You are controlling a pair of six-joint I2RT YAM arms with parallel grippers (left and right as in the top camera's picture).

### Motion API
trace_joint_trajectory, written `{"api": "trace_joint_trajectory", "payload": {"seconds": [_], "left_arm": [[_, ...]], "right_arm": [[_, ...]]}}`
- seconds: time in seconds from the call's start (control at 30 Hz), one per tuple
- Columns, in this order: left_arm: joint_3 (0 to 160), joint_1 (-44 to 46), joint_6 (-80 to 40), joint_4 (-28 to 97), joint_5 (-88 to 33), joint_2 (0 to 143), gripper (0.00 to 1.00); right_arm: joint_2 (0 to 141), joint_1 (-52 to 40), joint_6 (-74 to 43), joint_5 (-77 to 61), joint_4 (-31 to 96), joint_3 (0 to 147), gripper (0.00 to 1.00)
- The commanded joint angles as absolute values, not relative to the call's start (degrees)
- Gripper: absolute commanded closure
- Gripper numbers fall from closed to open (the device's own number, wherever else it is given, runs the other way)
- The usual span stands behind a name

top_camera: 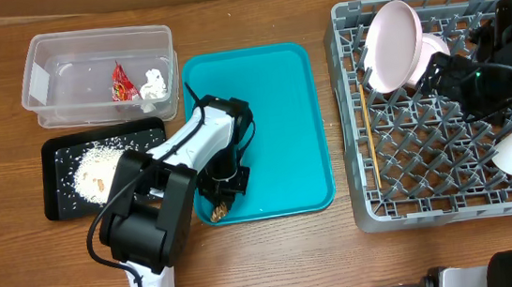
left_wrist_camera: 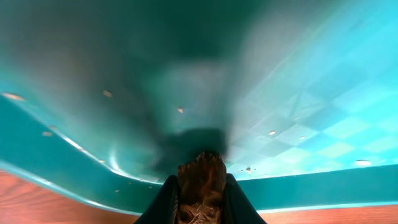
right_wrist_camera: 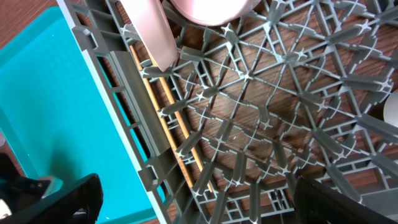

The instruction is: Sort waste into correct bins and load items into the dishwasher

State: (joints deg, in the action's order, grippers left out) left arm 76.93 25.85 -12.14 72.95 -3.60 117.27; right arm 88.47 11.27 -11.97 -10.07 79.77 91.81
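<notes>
Left gripper [left_wrist_camera: 200, 199] pinches the brown scrap [left_wrist_camera: 200, 174] at the teal tray [top_camera: 281, 113]'s near-left corner. The black tray [top_camera: 54, 153] lies just left.

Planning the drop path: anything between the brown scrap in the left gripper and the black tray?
Left gripper is shut on the brown scrap at the teal tray's near left corner. Toward the black tray there is only that teal tray's low rim, then bare table. The arm's own body hides part of that stretch.
</notes>
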Motion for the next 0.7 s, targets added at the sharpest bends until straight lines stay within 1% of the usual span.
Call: {"api": "trace_joint_trajectory", "payload": {"seconds": [0.0,0.13,0.23,0.43,0.53,0.67], "left_arm": [[83.0,24.3,-14.0,74.1,0.0,115.7,0.96],[87.6,21.4,-14.3,75.4,2.5,111.9,0.96],[90.1,17.6,-15.1,75.3,4.1,107.9,0.96],[90.5,6.6,-15.9,73.6,5.1,101.6,0.96],[90.1,0.9,-16.4,71.0,4.9,101.8,0.96],[86.8,-4.4,-18.7,65.0,3.7,103.2,0.96]], "right_arm": [[88.5,11.3,-11.6,-10.2,79.8,91.8,0.00],[88.5,11.3,-11.5,-10.2,79.9,91.8,0.00],[88.5,11.3,-11.6,-10.2,79.9,91.8,0.00],[88.5,11.3,-11.6,-10.2,79.8,91.8,0.00],[88.5,11.3,-11.6,-10.2,79.7,91.8,0.00],[88.5,11.3,-11.6,-10.2,79.6,91.8,0.00]]}}
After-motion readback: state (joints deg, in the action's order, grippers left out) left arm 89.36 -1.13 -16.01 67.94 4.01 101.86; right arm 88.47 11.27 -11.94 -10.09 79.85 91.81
